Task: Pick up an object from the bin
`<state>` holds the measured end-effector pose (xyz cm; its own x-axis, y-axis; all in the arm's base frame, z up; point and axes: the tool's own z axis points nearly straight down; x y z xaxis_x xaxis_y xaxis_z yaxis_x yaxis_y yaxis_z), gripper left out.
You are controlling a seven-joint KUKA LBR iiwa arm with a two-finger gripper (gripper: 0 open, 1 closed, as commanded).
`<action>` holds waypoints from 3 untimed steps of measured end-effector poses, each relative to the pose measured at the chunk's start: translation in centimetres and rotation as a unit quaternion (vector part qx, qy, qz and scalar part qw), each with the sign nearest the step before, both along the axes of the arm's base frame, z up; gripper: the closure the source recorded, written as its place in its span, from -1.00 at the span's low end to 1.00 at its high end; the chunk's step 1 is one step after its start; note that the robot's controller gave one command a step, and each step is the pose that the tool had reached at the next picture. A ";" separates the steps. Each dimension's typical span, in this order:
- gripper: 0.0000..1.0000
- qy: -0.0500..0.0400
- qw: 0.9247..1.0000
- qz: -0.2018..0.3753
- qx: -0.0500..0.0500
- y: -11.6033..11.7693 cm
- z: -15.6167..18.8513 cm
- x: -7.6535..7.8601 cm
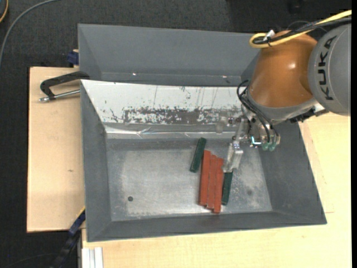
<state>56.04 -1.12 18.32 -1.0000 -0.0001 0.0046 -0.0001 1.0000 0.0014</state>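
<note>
My gripper (235,156) hangs below the orange wrist cover at the right of the bin floor, its thin fingers pointing down just above the top end of a dark green bar (226,187). That bar lies along the right side of a flat red-brown block (211,181) near the middle right of the floor. A second dark green bar (197,154) lies tilted at the block's upper left corner. Nothing shows between the fingers.
The three things lie close together right of centre. The bin's right wall slopes up close beside the gripper. A small dark spot marks the floor at the lower left.
</note>
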 end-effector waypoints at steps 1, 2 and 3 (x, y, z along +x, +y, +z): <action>-1.00 -0.003 0.974 0.225 0.000 3.1 -11.2 -3.8; -1.00 -0.006 0.903 0.429 0.000 2.6 -8.2 -4.7; -1.00 -0.005 0.744 0.668 0.001 3.0 -7.7 -3.1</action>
<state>52.91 1.89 10.58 -0.1063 -0.9943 -0.0038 -0.9943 0.1064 -0.0046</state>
